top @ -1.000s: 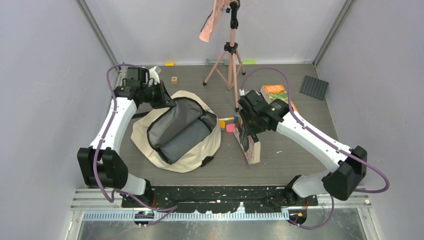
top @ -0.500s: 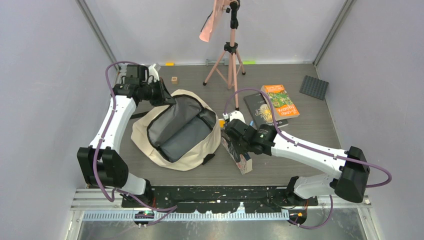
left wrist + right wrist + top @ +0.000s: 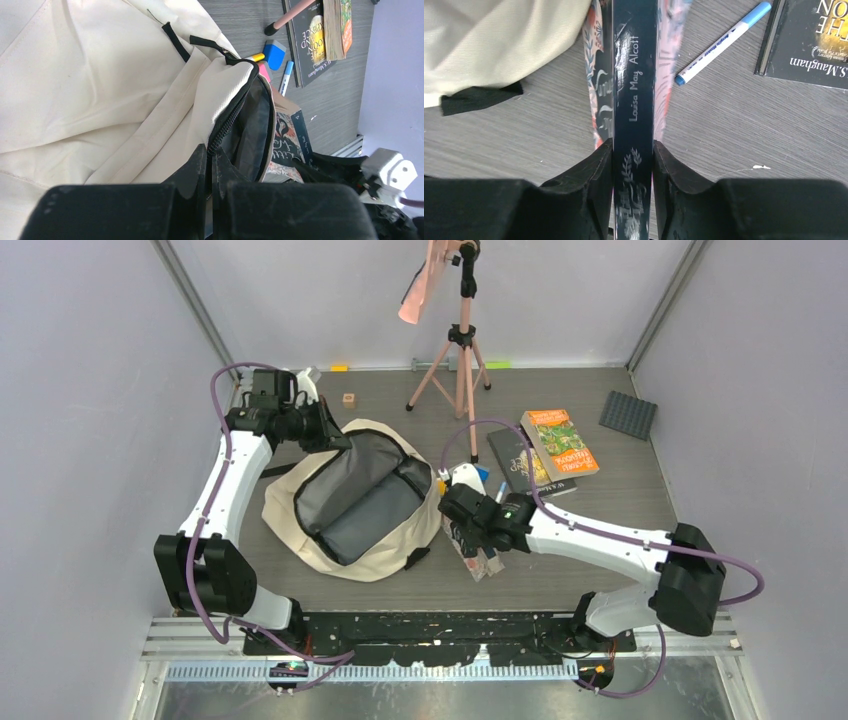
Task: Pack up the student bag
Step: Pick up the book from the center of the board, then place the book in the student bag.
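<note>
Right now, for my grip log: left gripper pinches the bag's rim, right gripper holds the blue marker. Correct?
No: the right wrist view shows the right gripper clamping the Alcott book by its spine; the blue marker lies loose on the table. The left gripper does pinch the bag rim.

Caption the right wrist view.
Right gripper clamps a Louisa May Alcott book by its spine beside the student bag.
</note>
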`<state>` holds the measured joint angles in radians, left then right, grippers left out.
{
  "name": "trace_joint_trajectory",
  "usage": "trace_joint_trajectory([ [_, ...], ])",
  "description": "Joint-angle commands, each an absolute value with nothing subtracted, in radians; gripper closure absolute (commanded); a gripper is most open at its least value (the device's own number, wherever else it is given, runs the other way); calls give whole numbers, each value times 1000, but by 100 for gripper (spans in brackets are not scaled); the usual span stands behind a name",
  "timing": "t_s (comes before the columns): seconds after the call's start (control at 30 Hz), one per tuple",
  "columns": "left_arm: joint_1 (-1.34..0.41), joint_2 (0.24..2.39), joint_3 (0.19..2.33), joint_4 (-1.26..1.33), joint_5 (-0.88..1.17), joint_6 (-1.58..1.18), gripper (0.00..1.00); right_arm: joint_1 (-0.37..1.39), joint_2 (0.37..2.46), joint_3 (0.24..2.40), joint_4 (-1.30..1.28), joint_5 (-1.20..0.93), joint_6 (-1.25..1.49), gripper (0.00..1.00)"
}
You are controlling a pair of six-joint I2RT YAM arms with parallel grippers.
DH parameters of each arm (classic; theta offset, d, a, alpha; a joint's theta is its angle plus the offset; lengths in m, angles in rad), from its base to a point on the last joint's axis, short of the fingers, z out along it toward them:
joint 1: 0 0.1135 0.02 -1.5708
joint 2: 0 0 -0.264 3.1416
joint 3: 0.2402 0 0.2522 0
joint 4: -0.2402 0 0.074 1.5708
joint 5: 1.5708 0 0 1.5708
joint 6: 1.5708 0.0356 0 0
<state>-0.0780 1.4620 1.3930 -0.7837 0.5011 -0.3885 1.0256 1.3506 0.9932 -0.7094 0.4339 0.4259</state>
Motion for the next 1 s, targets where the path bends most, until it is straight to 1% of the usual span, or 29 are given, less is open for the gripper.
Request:
trace_joint_trajectory([
  [0.0,-70,1441,1447,-772,510,-382,100,1023,1441,988,-680,460,459,60],
  [0.17,-70,1444,1451,-776,514,-376,100,1023,1500,1008,-690,483,477,55],
  [0.23,-70,1442,1457,-779,514,-373,100,1023,1501,1028,-712,499,481,67],
  [0.27,-70,1442,1462,-781,514,-370,100,1023,1500,1039,-722,517,482,80],
  [0.3,-70,1442,1467,-782,517,-367,100,1022,1493,1068,-751,528,485,85],
  [0.33,-69,1443,1475,-783,525,-363,100,1021,1488,1086,-768,551,486,92],
  [0.4,-69,1442,1494,-773,563,-359,100,1012,1467,1147,-836,582,488,98],
  [0.53,-70,1429,1543,-733,636,-369,100,970,1398,1320,-948,584,482,99],
  [0.67,-71,1443,1591,-736,663,-386,100,922,1378,1478,-1009,478,490,100],
  [0.87,-90,1446,1556,-624,688,-483,100,910,1449,1648,-968,314,573,100],
  [0.97,-106,1446,1538,-588,670,-526,100,909,1484,1666,-885,232,632,100],
])
